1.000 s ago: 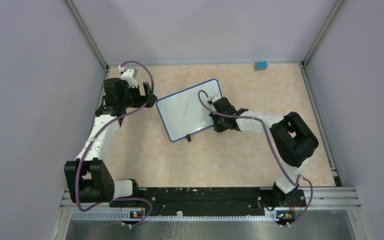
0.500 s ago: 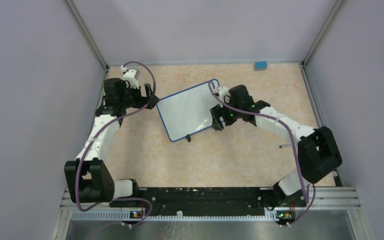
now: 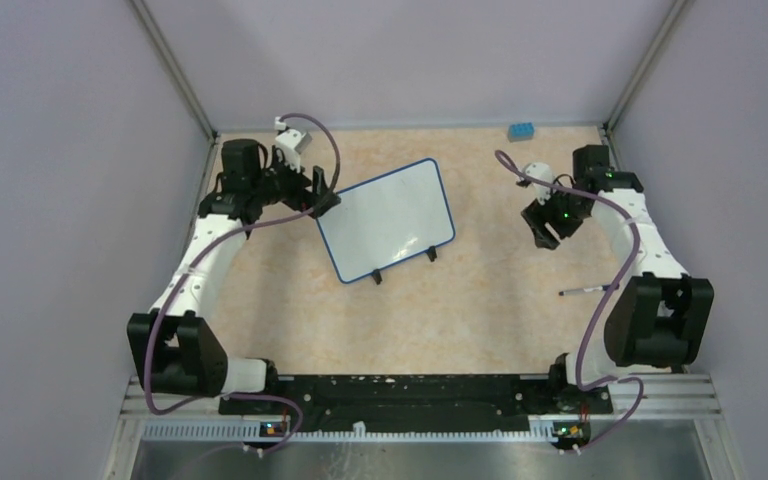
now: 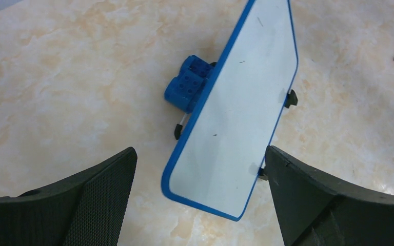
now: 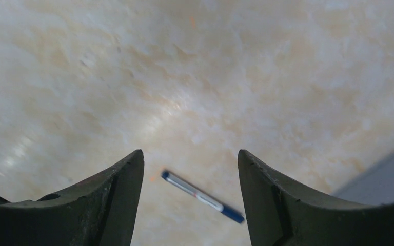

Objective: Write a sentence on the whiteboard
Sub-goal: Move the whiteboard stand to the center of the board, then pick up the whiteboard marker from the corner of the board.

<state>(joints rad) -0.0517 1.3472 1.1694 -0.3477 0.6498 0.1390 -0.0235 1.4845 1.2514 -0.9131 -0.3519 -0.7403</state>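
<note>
Beige marbled tabletop (image 3: 460,320), seen from above. The small blue-framed whiteboard (image 3: 385,220) stands mid-table on black feet, its face plain white. The left gripper (image 3: 322,198) is just beside its left corner. The right gripper (image 3: 543,228) hangs well apart, near a slim pen (image 3: 585,291). A blue studded block (image 3: 521,131) lies at the far edge.

Left wrist: jaws spread, pinching nothing. The board shows only dark specks.

Right wrist: jaws spread, empty, above the pen.
</note>
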